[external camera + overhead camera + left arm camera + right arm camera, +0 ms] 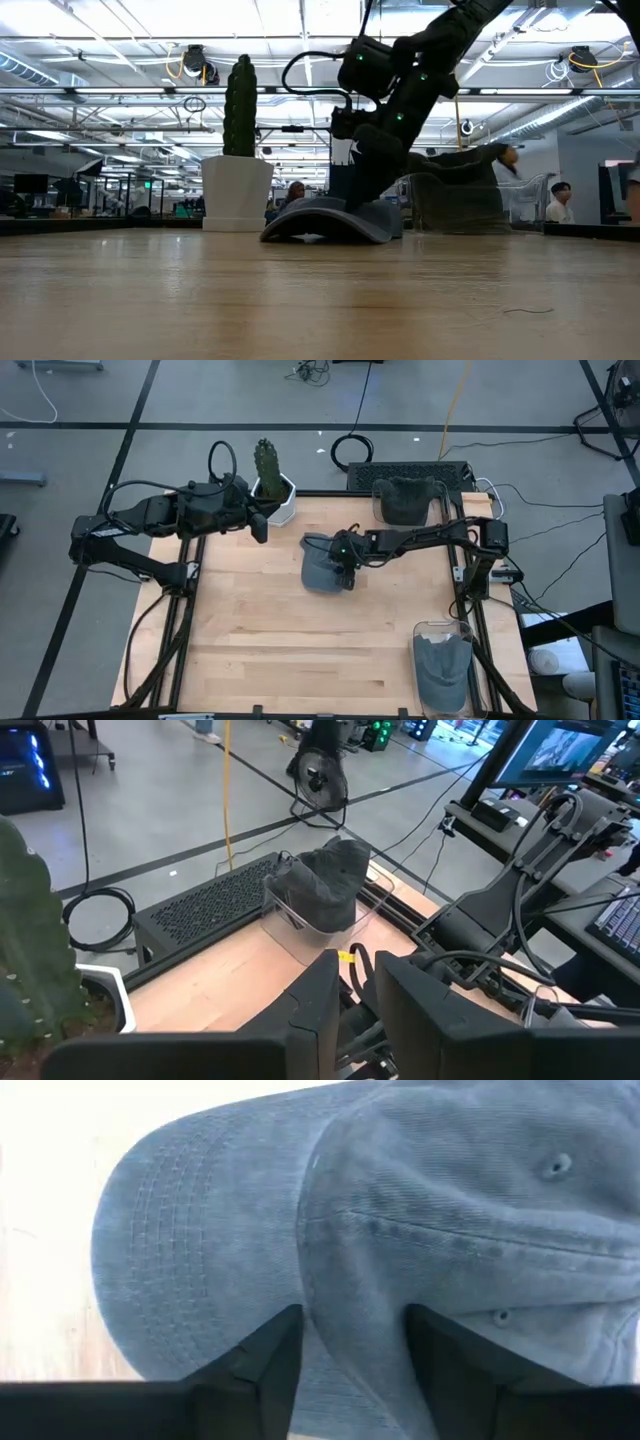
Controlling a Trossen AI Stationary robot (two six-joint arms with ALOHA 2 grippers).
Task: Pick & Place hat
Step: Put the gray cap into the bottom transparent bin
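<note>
An open-plan robotics lab: a pale wooden worktable (pixel 300 620) on grey concrete floor, ceiling strip lights (pixel 120 40), monitor-lined desks (pixel 60 195) behind.

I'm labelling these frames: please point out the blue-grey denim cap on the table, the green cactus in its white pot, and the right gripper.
blue-grey denim cap (pixel 318 573), high view, brim.
green cactus (pixel 240 105), low view, stem.
right gripper (pixel 350 1345), right wrist view, between fingertips.

Dark jointed arms (pixel 420 538), looped black cables, seemingly green indicator lights.

Wooden table (pixel 250 630): grey cap (pixel 320 567) mid-surface, white cactus pot (pixel 277 499) at far edge.
</note>
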